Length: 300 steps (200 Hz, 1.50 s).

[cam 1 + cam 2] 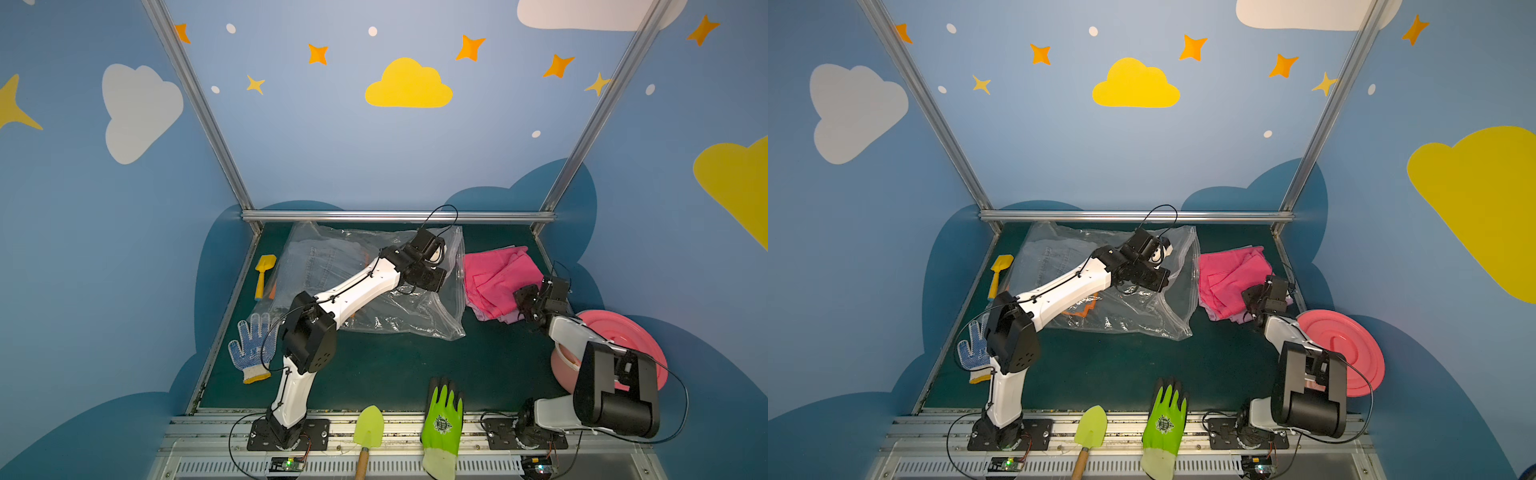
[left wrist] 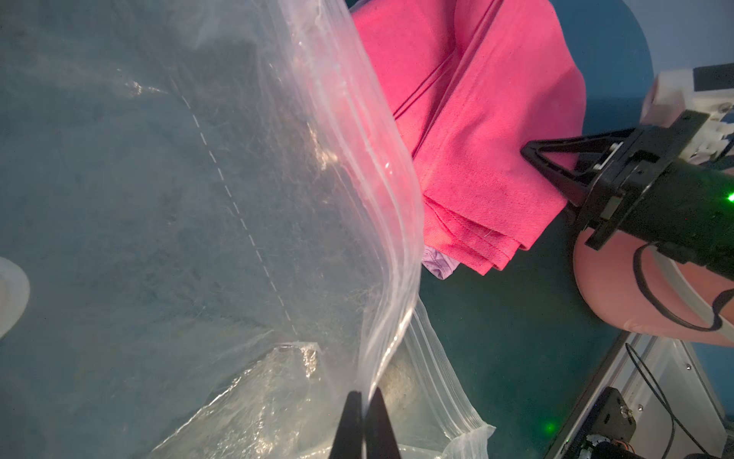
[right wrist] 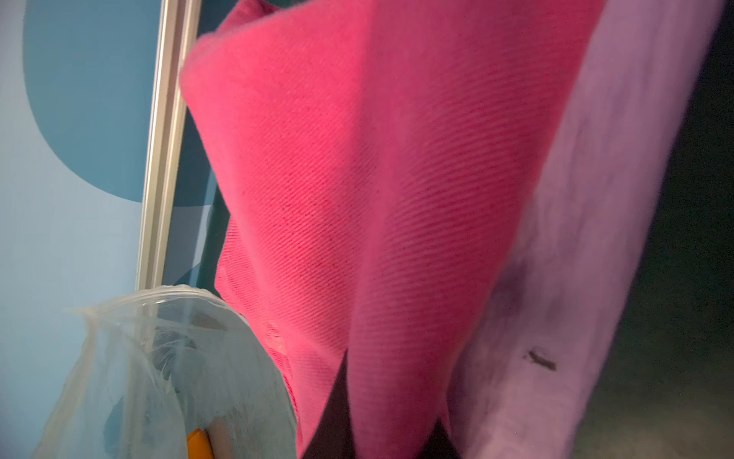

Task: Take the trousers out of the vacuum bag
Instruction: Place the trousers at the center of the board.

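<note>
The left arm [image 1: 357, 291] reaches forward over the large clear crinkly plastic vacuum bag [image 1: 324, 249], with the left gripper [image 2: 364, 397] pinched together on its zip edge. The right arm [image 1: 565, 328] is bent low, and the right gripper [image 3: 391, 397] is clamped on folded hot pink trousers [image 1: 494, 274] lying outside the bag, between the two grippers.

Both arms had white moulded links and black joint housings. The left arm [image 1: 357, 289] carried a thin black cable clipped along its shell, with small dark screws beside it. The right arm [image 1: 567, 332] trailed looped black cable. The left base plate [image 1: 311, 436] was black and bolted at its corners. The left gripper [image 2: 365, 403] had black, thin-tapered fingers. A green LED glowed on the circuit board [image 1: 286, 463].
</note>
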Each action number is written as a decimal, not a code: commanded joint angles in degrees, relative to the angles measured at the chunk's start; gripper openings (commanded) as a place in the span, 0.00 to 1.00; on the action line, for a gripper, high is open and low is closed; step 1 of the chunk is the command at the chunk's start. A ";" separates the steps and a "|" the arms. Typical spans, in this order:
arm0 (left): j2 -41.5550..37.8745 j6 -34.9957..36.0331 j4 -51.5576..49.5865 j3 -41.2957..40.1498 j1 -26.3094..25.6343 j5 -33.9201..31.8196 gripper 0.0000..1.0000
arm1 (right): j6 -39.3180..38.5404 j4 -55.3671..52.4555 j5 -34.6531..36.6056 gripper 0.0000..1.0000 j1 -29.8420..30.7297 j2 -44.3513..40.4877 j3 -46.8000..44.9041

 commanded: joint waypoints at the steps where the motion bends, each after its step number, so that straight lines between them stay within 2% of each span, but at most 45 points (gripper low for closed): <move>1: 1.00 0.08 -1.61 1.86 0.31 0.04 0.05 | -0.53 -2.39 -3.04 0.06 -0.52 -0.84 -1.33; 60: 1.28 0.20 -2.05 2.32 0.31 0.00 0.05 | -0.89 -3.15 -3.91 0.14 -2.06 -1.48 -2.45; 117: 1.59 0.22 -2.21 2.78 0.32 0.03 0.05 | -1.21 -3.90 -4.48 0.31 -3.26 -2.76 -3.33; 121: 1.61 0.18 -2.16 2.80 0.30 0.02 0.05 | -1.28 -3.91 -4.57 0.36 -3.29 -2.92 -3.37; 130: 1.66 0.22 -2.14 2.78 0.35 0.04 0.05 | -1.37 -3.97 -4.70 0.38 -3.42 -3.16 -3.41; 135: 1.63 0.18 -2.14 2.75 0.32 0.02 0.05 | -1.45 -4.13 -4.83 0.45 -3.60 -3.23 -3.45; 142: 1.71 0.22 -2.15 2.76 0.31 -0.01 0.05 | -1.47 -4.21 -5.01 0.46 -3.64 -3.46 -3.39; 145: 1.68 0.18 -2.19 2.72 0.37 0.03 0.05 | -1.47 -4.29 -5.01 0.52 -3.72 -3.51 -3.38; 151: 1.71 0.17 -2.08 2.70 0.31 -0.03 0.05 | -1.59 -4.35 -5.09 0.55 -3.79 -3.78 -3.41; 155: 1.66 0.18 -2.06 2.66 0.32 -0.01 0.05 | -1.56 -4.53 -5.09 0.62 -3.94 -3.89 -3.39; 159: 1.64 0.17 -2.05 2.59 0.31 -0.01 0.05 | -1.55 -4.68 -5.10 0.64 -3.95 -4.07 -3.38; 172: 1.71 0.17 -1.97 2.40 0.33 -0.02 0.05 | -1.71 -5.33 -5.21 0.79 -4.12 -4.67 -3.14; 186: 1.66 0.17 -1.88 2.34 0.31 -0.09 0.05 | -1.82 -6.20 -5.19 0.87 -4.33 -5.29 -2.79; 225: 1.84 0.17 -1.59 2.31 0.35 -0.14 0.05 | -2.17 -8.88 -5.05 0.94 -4.99 -7.86 -1.75; 300: 2.09 0.17 -1.44 2.50 0.45 -0.12 0.05 | -4.54 -20.66 -4.13 0.97 -5.84 -15.22 4.68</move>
